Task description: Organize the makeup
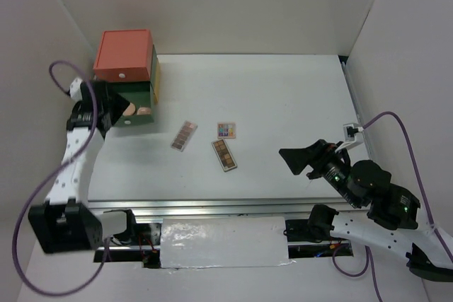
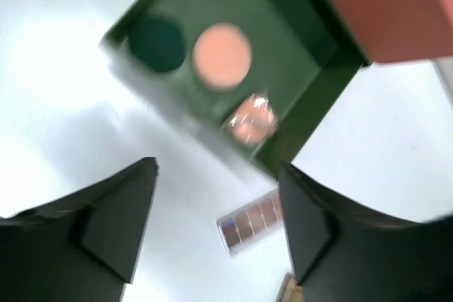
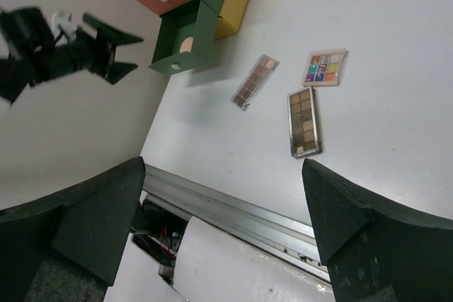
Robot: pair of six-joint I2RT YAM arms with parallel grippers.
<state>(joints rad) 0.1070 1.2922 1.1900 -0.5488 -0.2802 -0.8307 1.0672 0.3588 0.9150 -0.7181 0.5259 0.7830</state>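
At the upper left of the overhead frame, a cardboard-like stacked drawer box [image 1: 124, 54] with a coral top, a green middle and a yellow side stood on the white table [image 1: 297, 97]. Its green drawer [image 1: 141, 119] was pulled out toward the bottom of the frame.

Inside that drawer, the left wrist view showed a dark green round compact [image 2: 157, 44] at the upper left. A round peach puff [image 2: 222, 56] lay just beside it to the right. A second peach puff [image 2: 251, 119], with a glossy sheen, lay lower right, near the drawer's front corner.

Over the left side of the drawer was the black left gripper [image 1: 122, 112]. Its two fingers were spread wide, with nothing between them. Whether it touched the drawer could not be told.

Across the middle of the overhead frame, three palettes lay flat on the bare table. A long, flat rectangular pinkish eyeshadow palette [image 1: 184, 136] lay diagonally, nearest the drawer. To its right lay a small, almost square multicolour eyeshadow palette [image 1: 226, 130]. Just below that one lay a long rectangular brown eyeshadow palette [image 1: 224, 155], also tilted.

Toward the lower right of the frame, the black right gripper [image 1: 289, 162] pointed left at the palettes, apart from the brown one. Its fingers stood wide apart and held nothing.
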